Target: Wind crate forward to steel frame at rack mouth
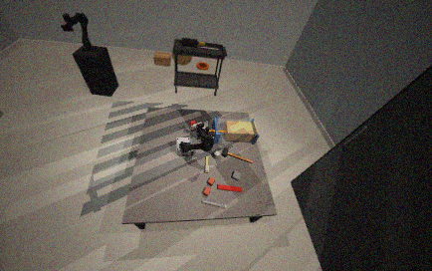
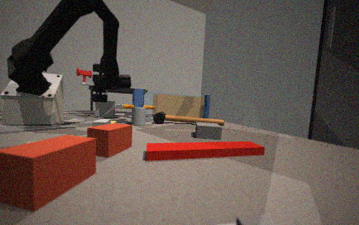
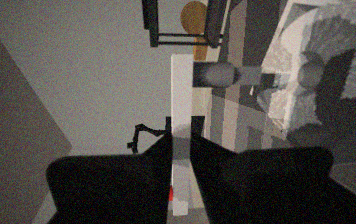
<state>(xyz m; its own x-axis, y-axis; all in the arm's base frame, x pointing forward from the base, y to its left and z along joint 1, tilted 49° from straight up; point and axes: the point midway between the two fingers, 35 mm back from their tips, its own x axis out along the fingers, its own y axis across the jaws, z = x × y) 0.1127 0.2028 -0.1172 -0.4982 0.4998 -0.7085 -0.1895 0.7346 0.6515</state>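
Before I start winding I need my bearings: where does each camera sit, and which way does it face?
Top: high above, looking steeply down on the bench; the whole arm shows.
Exterior: low at bench height, looking across the orange blocks toward the arm; base, links and gripper show.
Wrist: by the gripper, looking along its dark fingers; those show.
Top and exterior share the red bar.

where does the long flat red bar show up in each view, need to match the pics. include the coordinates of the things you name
Top: the long flat red bar (image 1: 229,188) (image 2: 204,150) lies low, right of centre, beside two orange-red blocks.
Exterior: right of centre, below the middle.
Wrist: I can't make it out.
Shared landmark, top and exterior: the wooden-handled mallet (image 1: 240,157) (image 2: 194,119).
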